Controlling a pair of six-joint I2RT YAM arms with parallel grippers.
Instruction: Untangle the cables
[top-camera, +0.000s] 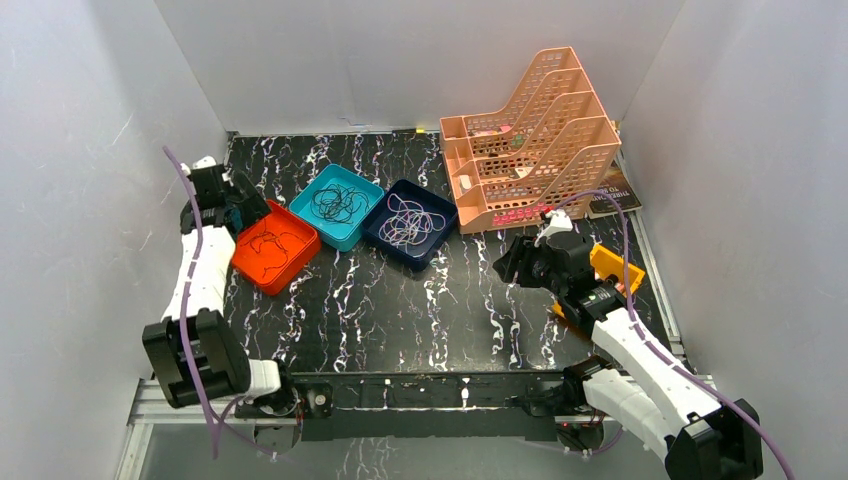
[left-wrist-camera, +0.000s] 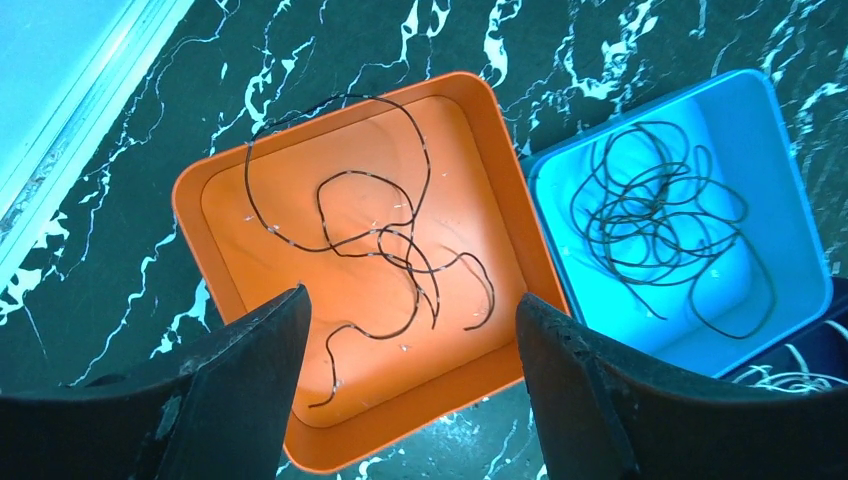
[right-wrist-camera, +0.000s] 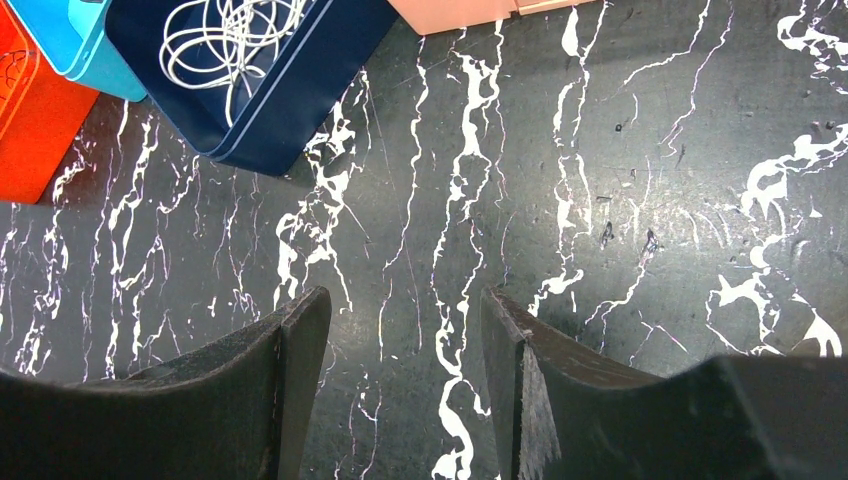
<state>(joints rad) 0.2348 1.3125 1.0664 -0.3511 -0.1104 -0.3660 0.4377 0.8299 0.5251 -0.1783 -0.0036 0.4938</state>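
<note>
Brown cables (left-wrist-camera: 385, 240) lie loose in the orange tray (left-wrist-camera: 200, 190); from above they show as thin strands (top-camera: 270, 243) in that tray (top-camera: 300, 262). Black cables (left-wrist-camera: 655, 225) fill the light blue tray (left-wrist-camera: 790, 200), and the overhead view has them too (top-camera: 337, 203). Whitish cables (top-camera: 410, 220) sit in the navy tray (top-camera: 438, 243), and my right wrist camera catches them (right-wrist-camera: 235, 40) as well. My left gripper (left-wrist-camera: 410, 300) hangs open above the orange tray's back-left edge, holding nothing. My right gripper (right-wrist-camera: 405, 305) is open over bare table, right of the trays.
A peach multi-tier file rack (top-camera: 530, 140) stands at the back right, with a booklet (top-camera: 612, 195) beside it. An orange object (top-camera: 612, 268) lies behind the right arm. White walls enclose the black marbled table (top-camera: 400, 300) on three sides.
</note>
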